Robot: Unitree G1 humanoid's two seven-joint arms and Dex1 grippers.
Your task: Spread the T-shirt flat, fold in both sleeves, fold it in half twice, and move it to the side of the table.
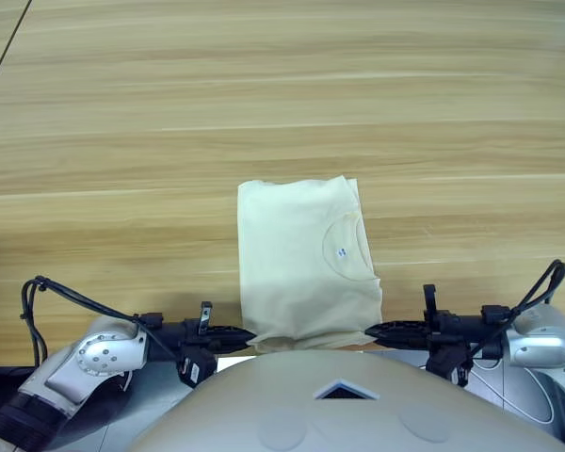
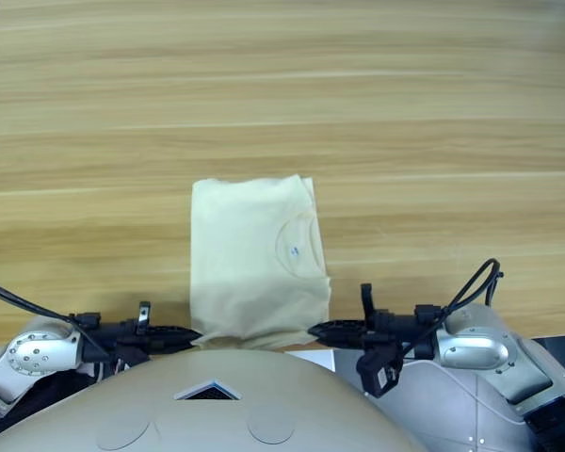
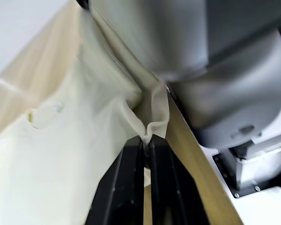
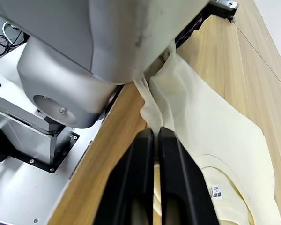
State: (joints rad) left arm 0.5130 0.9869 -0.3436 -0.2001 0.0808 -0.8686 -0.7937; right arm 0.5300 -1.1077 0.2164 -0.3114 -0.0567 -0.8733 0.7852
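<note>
**A:** Where's the T-shirt (image 1: 301,264)?

**B:** On the wooden table (image 1: 264,94), centred, at the near edge. It's cream and folded into a tall rectangle with the sleeves tucked in. The far edge is straight and flat. The near end is bunched and lifts slightly off the wood.

**A:** Which way is the neck?

**B:** The collar (image 1: 344,247) opens toward the rectangle's right edge, about halfway along it. A small label (image 1: 340,251) sits inside it.

**A:** Left gripper?

**B:** The left gripper (image 1: 251,333) is at the near-left corner of the shirt, arm lying along the table edge and pointing inward. In the wrist view its black fingers (image 3: 126,187) are pressed together, with a pinched ridge of cloth caught at the tips. Clenched on fabric.

**A:** Right?

**B:** Mirror image. The right gripper (image 1: 368,330) is at the near-right corner, also pointing inward. Its fingers (image 4: 140,187) are closed, with a thin fold of the shirt squeezed between them. The cloth fans out from the pinch onto the tabletop.

**A:** Gap between the two?

**B:** They're apart, and the shirt's near end spans between them.
</note>
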